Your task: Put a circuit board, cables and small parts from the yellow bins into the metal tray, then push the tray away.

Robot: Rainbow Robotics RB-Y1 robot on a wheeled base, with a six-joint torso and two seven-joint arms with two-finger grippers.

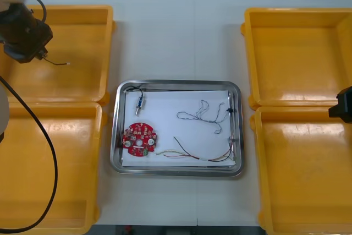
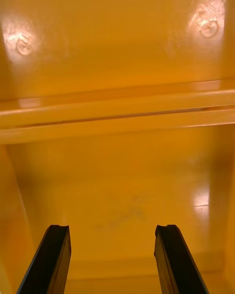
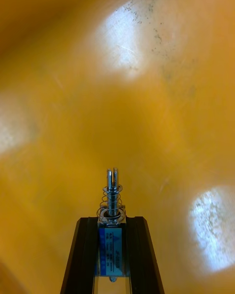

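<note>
Front view: the left gripper (image 1: 42,54) hangs over the far left yellow bin (image 1: 82,15). The metal tray (image 1: 176,170) holds a circuit board (image 1: 139,139) and a blue and white cable (image 1: 203,115). Right wrist view: the right gripper (image 2: 112,235) stands open and empty over a right yellow bin (image 2: 117,176). Left wrist view: the left fingers (image 3: 81,255) clamp a small metal part (image 3: 112,201).

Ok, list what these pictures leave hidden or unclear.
- Front view: right gripper cut by the edge.
- Front view: left gripper: grip hidden beneath its own wrist.
- Left wrist view: small metal part: lower end hidden between fingers.
- Front view: dark bits along one rim of the metal tray, too small.
</note>
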